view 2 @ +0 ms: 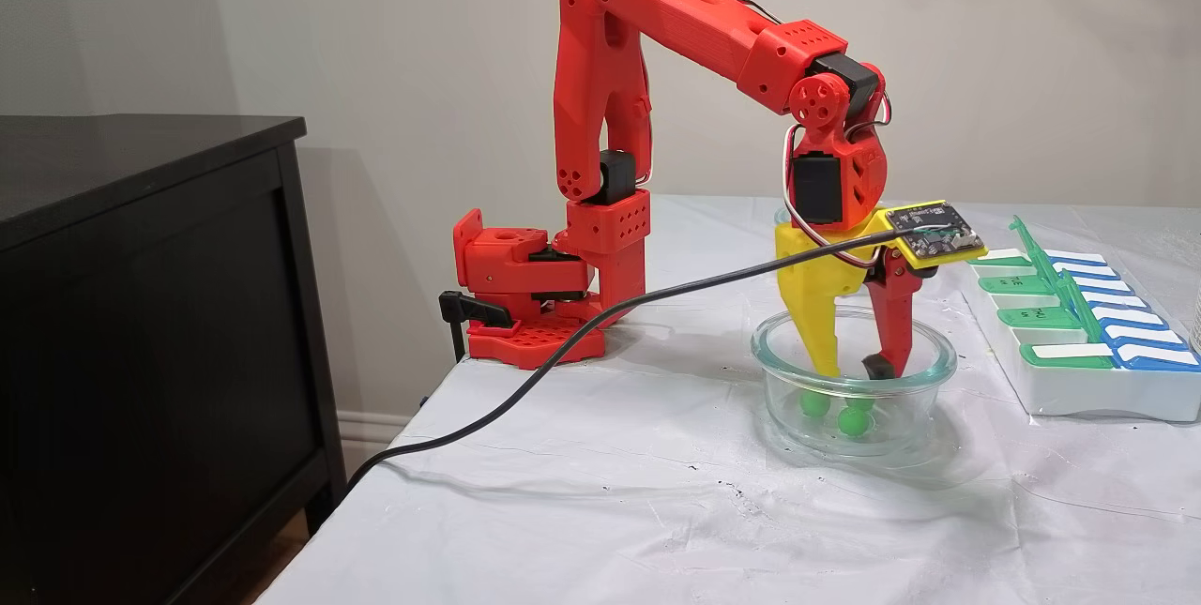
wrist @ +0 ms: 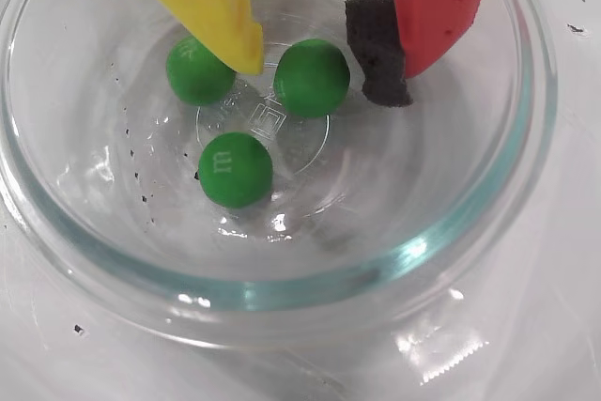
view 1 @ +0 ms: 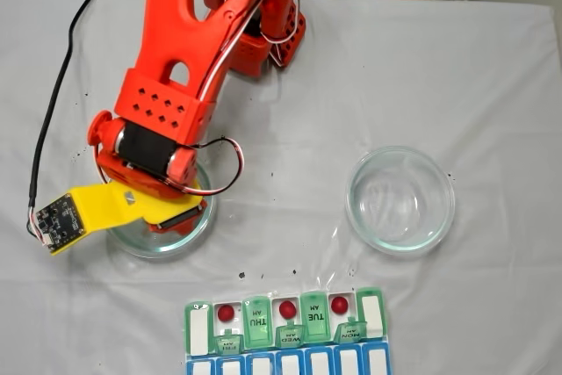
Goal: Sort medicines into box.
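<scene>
Glass dish ringing 3 green balls, claw part open around 1, second dish apart, box near.

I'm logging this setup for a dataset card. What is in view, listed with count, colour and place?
Green balls: three, green, in the glass dish under the arm.
Red balls: three, red, one each in open organizer compartments.
Glass dishes: two, clear; one holds no balls.
Pill organizer: one, green and blue rows, table edge.
Table cover: one, white.
Cabinet: one, black, beside the table.
Cable: one, black.
Gripper: one, yellow and red jaws open in the dish.
</scene>
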### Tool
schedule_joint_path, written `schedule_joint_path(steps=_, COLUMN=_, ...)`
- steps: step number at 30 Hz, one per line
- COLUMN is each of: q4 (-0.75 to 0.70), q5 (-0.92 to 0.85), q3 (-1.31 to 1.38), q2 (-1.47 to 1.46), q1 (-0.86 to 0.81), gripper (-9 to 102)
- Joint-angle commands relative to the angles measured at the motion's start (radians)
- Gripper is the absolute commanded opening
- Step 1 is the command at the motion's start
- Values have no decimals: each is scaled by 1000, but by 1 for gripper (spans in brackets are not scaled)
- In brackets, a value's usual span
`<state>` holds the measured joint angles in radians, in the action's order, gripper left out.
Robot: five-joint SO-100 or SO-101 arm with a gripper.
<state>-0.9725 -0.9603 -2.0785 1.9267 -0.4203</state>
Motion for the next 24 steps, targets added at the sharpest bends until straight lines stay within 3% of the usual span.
schedule_joint_path(steps=1, q4=21, q5=-5, q3=31, q2=71, q1=17, gripper=18)
schedule_joint_path(steps=21, q4=89, q5=-51, q3=-21, q2=69, q1=29, gripper=13)
schedule_joint_path(steps=24, q4=104, q5=-63, q3=-38, q2=89, q1=29, gripper=8)
